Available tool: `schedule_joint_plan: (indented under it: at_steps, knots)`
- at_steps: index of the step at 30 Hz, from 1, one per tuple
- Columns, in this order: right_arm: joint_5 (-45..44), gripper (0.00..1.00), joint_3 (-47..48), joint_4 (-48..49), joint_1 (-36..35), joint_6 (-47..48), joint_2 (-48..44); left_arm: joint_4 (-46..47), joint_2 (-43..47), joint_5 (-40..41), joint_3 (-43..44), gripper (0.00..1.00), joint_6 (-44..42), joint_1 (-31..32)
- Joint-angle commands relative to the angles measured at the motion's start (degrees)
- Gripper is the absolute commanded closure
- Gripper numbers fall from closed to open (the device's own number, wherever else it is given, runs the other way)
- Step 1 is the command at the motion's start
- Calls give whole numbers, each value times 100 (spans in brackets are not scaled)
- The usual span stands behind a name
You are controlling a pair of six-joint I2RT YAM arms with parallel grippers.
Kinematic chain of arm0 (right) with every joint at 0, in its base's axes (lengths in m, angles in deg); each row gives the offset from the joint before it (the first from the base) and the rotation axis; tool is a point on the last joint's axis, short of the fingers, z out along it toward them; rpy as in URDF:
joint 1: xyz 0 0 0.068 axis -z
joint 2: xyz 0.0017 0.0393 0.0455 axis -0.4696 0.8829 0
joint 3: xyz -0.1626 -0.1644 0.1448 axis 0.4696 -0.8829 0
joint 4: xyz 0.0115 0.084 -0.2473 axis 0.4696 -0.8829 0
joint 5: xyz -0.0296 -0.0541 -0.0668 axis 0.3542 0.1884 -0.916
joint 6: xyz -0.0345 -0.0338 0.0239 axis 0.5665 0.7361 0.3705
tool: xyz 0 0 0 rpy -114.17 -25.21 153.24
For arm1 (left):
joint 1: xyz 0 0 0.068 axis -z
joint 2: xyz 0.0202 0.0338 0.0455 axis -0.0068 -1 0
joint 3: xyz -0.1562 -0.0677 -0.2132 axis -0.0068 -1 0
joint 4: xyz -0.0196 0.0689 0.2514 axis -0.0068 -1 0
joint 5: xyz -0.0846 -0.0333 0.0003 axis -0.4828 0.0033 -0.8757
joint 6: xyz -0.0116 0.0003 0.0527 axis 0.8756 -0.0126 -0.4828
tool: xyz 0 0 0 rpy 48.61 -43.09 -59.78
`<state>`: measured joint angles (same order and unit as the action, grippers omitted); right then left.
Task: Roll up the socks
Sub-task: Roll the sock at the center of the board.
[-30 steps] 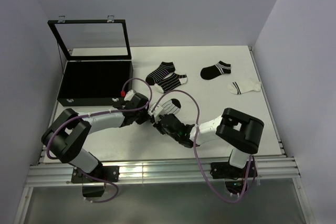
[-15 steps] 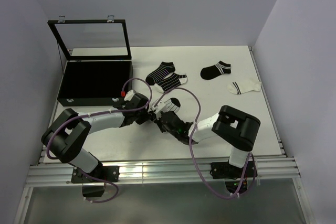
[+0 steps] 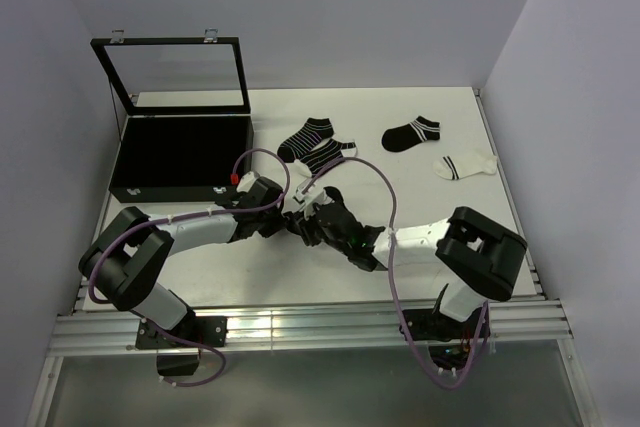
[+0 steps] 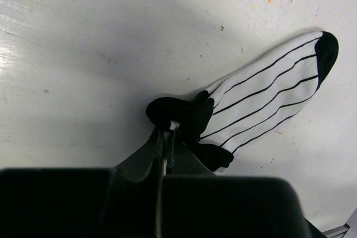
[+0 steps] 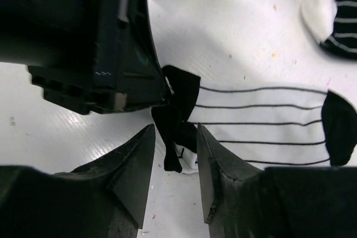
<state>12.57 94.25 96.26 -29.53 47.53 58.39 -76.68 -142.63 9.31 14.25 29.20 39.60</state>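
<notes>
Left gripper point(image 4: 168, 128) is pinched shut on the black cuff of a white ankle sock with thin black stripes point(image 4: 268, 90), which lies flat on the white surface point(image 4: 83, 43) at the middle front. Over the past second the right gripper point(image 5: 174, 146) has risen a little. Its fingers now stand slightly apart astride that cuff, gripping nothing. Rolling looks barely begun, with only the cuff bunched. The left gripper's body crowds the right one. Further back lie two dark striped socks point(image 3: 316, 144) overlapping, a black sock with white bands point(image 3: 411, 134) and a white sock with black bands point(image 3: 465, 164). A black case with raised glass lid point(image 3: 180, 152) sits to the left.
</notes>
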Motion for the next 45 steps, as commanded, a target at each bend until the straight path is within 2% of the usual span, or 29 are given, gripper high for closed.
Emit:
schedule_joint_plan:
  at_steps: [1, 14, 21, 36, 41, 45]
  knots:
    - [-124, 56, -64, 185, -91, 299, -236, -358, -9, -126, 100, 100, -152, 27]
    - [-889, 53, 129, 704, -600, 1177, 642, -402, -61, -213, 170, 100, -161, 35]
    - [-1249, 54, 305, 791, -724, 1257, 1091, -402, -44, -240, 144, 100, -178, 35]
    - [-1391, 52, 296, 967, -759, 1248, 1135, -350, -53, -301, 126, 100, -161, 35]
    - [-1303, 55, 402, 906, -759, 1161, 1328, -341, -52, -328, 100, 100, -143, 35]
    - [-1189, 62, 402, 792, -733, 1020, 1460, -323, -52, -337, 91, 100, -117, 35]
